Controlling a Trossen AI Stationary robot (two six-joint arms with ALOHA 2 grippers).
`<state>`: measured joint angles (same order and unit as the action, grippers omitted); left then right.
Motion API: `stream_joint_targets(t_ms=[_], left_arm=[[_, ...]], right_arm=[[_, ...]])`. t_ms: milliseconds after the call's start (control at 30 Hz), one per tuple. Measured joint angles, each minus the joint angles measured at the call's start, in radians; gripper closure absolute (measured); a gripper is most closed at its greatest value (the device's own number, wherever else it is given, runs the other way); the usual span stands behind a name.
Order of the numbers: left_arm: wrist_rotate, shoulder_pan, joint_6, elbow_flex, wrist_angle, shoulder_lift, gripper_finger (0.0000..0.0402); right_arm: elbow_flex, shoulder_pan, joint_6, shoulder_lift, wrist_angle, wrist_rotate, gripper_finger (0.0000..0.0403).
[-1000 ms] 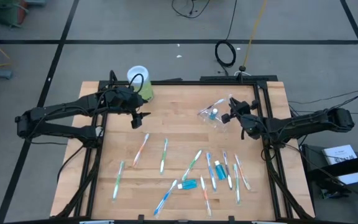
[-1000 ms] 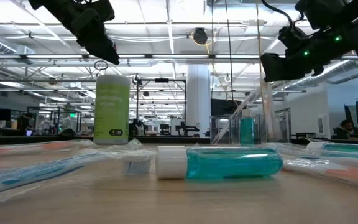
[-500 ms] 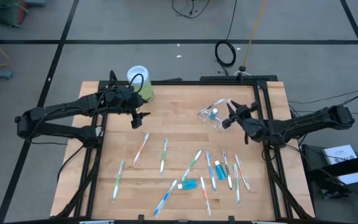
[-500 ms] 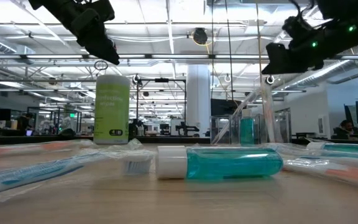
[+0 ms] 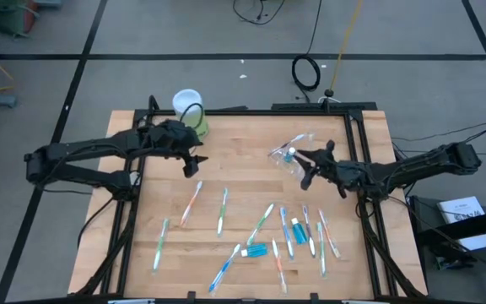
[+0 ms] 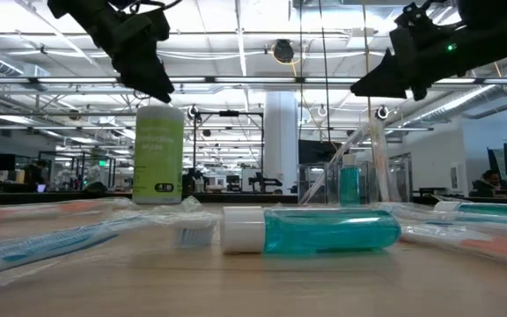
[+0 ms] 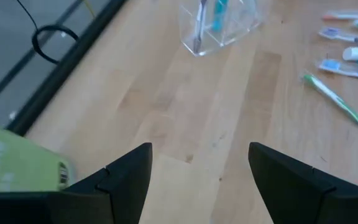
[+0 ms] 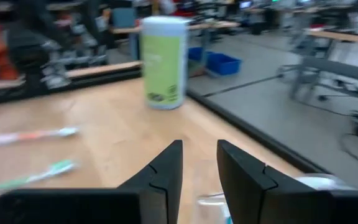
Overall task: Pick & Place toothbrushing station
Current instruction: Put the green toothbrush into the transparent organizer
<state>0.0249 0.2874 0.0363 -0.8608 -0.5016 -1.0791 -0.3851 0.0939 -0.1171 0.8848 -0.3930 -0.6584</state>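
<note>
The clear cup [image 5: 289,154] stands on the table at the far right. A blue toothpaste tube [image 7: 218,12] and a toothbrush [image 7: 199,25] are inside it. Several toothbrushes [image 5: 223,209] and two blue toothpaste tubes [image 5: 256,250] lie flat on the near half of the table. My right gripper [image 5: 303,169] hovers level just beside and above the cup, open by a narrow gap [image 8: 199,168], nothing between its fingers. My left gripper [image 5: 194,165] hangs wide open [image 7: 201,168] above bare wood at the far left.
A light-green canister with a white lid [image 5: 192,120] stands at the table's far left edge, close behind my left gripper. A black frame rail [image 5: 357,160] runs along the right side. Bare wood [image 5: 243,160] lies between the two grippers.
My right gripper has moved closer to the cup, toward the near edge and risen. Its fingers have turned to point nearly level toward the table's left. Its fingers have parted a little. The cup has stayed in place.
</note>
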Motion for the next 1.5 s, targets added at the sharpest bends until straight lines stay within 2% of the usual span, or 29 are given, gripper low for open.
stream_joint_targets(t_ms=[200,333,600,733,1033,1233,1367,1500], left_arm=[[0.001,-0.042,0.066,0.000,0.032,-0.098,0.0131],[0.001,-0.057,0.203,0.000,0.037,-0.186,0.0131],[0.000,-0.103,0.497,0.000,0.035,-0.366,0.0131],[-0.046,-0.126,0.616,0.000,0.046,-0.443,0.0131],[-0.163,-0.169,0.659,0.000,0.197,-0.556,0.0131],[-0.160,-0.173,0.700,-0.002,0.245,-0.628,0.0131],[-0.158,-0.170,0.665,-0.003,0.263,-0.643,0.0132],[-0.155,-0.169,0.635,-0.003,0.273,-0.645,0.0161]], right_arm=[[0.000,-0.029,0.029,0.023,-0.023,0.131,0.0312],[0.000,-0.036,0.075,0.041,-0.073,0.183,0.0313],[0.000,-0.035,0.085,0.059,-0.089,0.190,0.0313],[0.000,-0.035,0.085,0.059,-0.089,0.190,0.0313],[0.000,-0.035,0.104,0.059,-0.089,0.189,0.0314],[0.000,-0.035,0.093,0.059,-0.079,0.189,0.0314],[0.011,-0.035,0.062,0.059,-0.082,0.189,0.0314],[0.044,-0.036,0.058,0.059,-0.115,0.189,0.0314]])
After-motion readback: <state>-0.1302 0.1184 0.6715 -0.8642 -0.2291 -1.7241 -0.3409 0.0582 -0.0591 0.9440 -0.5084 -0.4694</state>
